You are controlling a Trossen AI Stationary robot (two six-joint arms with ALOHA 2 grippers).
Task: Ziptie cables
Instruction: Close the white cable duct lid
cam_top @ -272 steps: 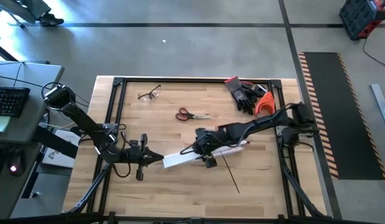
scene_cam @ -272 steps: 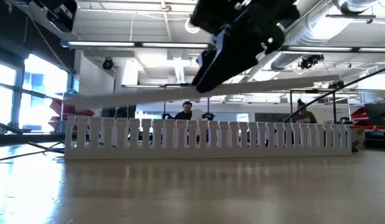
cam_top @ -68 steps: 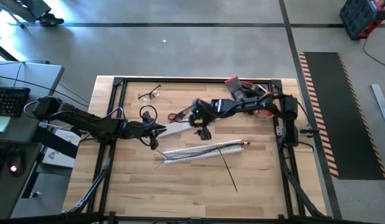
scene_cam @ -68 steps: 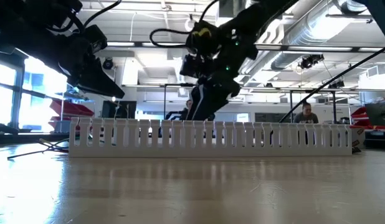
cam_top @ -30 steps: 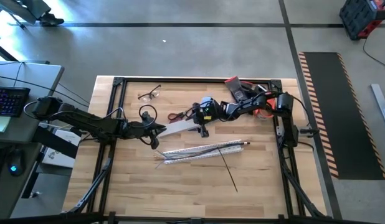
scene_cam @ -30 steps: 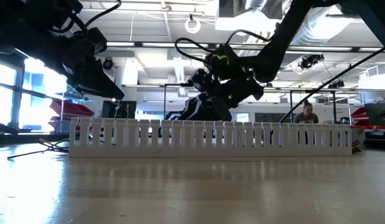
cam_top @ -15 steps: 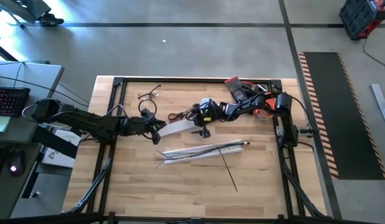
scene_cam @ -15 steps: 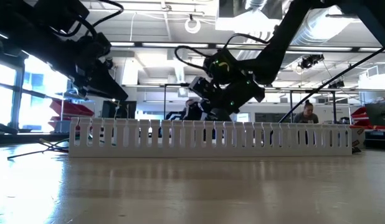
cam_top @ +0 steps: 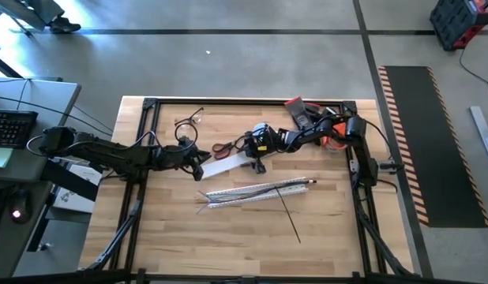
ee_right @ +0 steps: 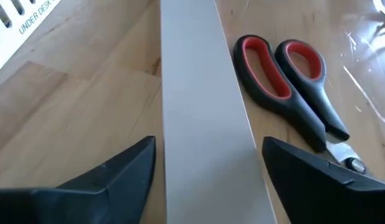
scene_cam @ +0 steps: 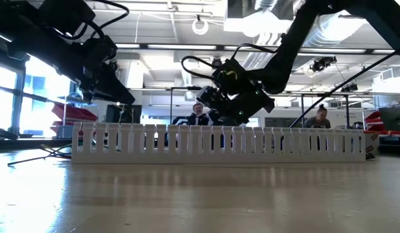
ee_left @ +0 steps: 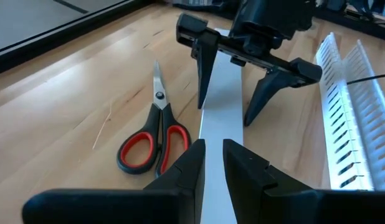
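Wooden table [cam_top: 323, 229]: left pincer [ee_left: 213, 155] hovers over cover strip [ee_right: 199, 112]; right pincer [ee_right: 208, 165] apart; duct [ee_right: 21, 28] reads "UNDER DESK".

Open-plan industrial lab or workshop, polished concrete floor [cam_top: 252, 55] with taped lines, hazard-striped mat [cam_top: 422, 142], exposed ceiling ducts [scene_cam: 329, 26], strip lights, people seated at desks [scene_cam: 316, 118] behind, wooden workbench [cam_top: 228, 229] in black framing, keyboard [cam_top: 11, 126] alongside

cables [cam_top: 228, 194]: colours too small | ziptie [cam_top: 291, 218]: ends indistinct
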